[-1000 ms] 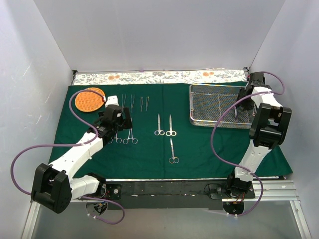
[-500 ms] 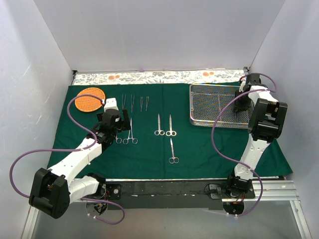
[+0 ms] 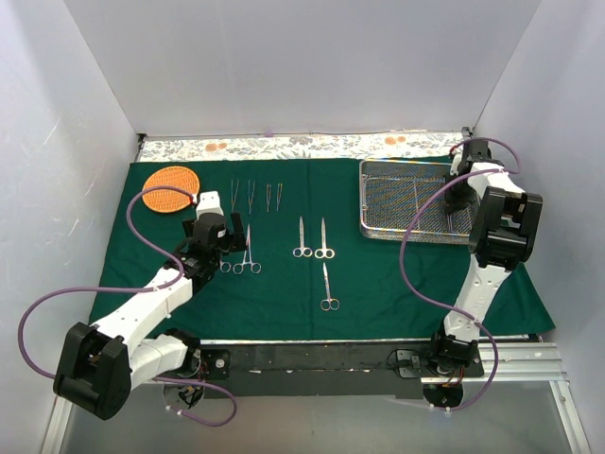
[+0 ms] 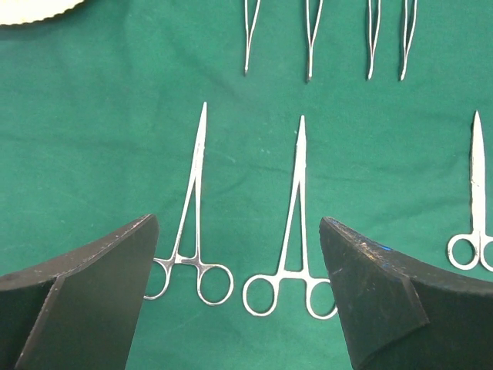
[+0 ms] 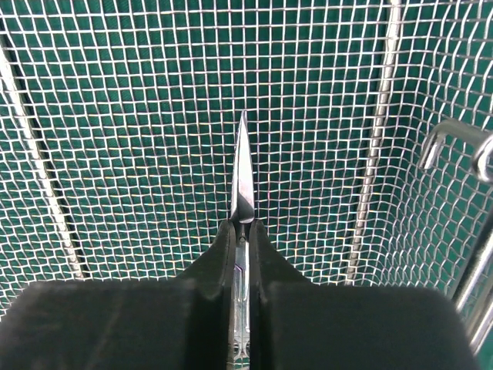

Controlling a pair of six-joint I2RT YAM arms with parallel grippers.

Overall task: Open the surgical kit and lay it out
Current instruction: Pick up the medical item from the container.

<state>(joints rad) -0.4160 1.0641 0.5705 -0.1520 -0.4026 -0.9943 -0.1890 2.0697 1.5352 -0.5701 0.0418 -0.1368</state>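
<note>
Right wrist view: the right pincer point(image 5: 241, 225) is clamped on a slim pointed steel instrument point(image 5: 243, 166) inside the rectangular silver wire-mesh tray point(image 5: 115, 116). The tray sits at the far right of the dark green cloth wrap point(image 3: 284, 293). The left pincer point(image 4: 237, 223) gapes wide, holding nothing, above two ring-handled steel forceps point(image 4: 297, 185) lying side by side on that cloth.

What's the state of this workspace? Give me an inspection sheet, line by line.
Surface: green cloth spread flat.
Job's things: wire-mesh tray far right; four tweezers, two forceps and three scissors laid out on the cloth.
Clutter: orange woven mat, far left.
End effectors: left end effector open above the forceps; right end effector shut on a pointed steel instrument inside the tray.
Cables: purple cables hang in loose loops, left and right.
Surroundings: white walls; patterned strip along the far edge.
</note>
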